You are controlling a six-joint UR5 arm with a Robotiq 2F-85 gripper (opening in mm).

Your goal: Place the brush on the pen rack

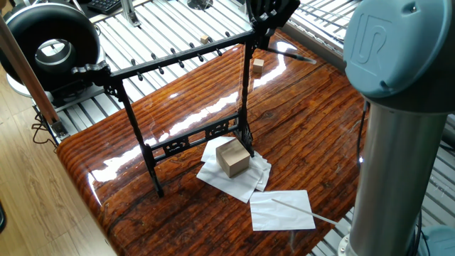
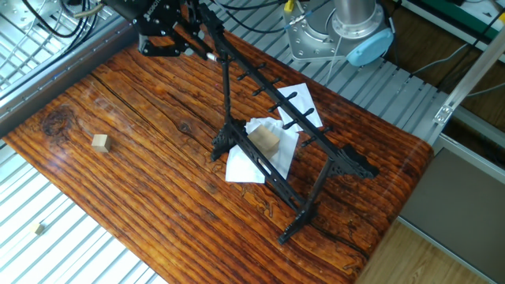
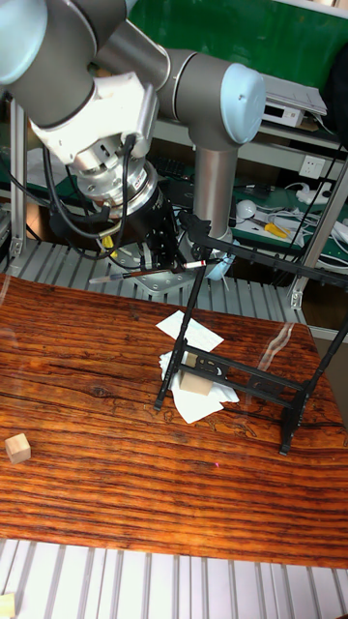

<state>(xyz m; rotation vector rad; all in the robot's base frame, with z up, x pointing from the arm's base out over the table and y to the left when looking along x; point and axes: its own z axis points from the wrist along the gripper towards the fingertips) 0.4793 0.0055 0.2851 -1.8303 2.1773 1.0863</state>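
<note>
The pen rack (image 1: 178, 57) is a tall black frame with a pegged top bar, two legs and an openwork lower crossbar; it also shows in the other fixed view as the pen rack (image 2: 272, 91) and in the tall view as the pen rack (image 3: 266, 253). My gripper (image 3: 162, 259) hovers just beyond the rack's end post and is shut on the brush (image 3: 121, 276), a thin dark rod held about level. From the first side, the brush (image 1: 295, 55) sticks out to the right of the gripper (image 1: 264, 21). In the other fixed view the gripper (image 2: 170, 35) is above the table's far corner.
A wooden block (image 1: 232, 157) sits on crumpled white paper at the rack's foot. A white sheet (image 1: 282, 210) with a pale thin stick lies near the table edge. A small wooden block (image 2: 99, 142) lies apart. The arm's thick column (image 1: 398, 156) stands at the right.
</note>
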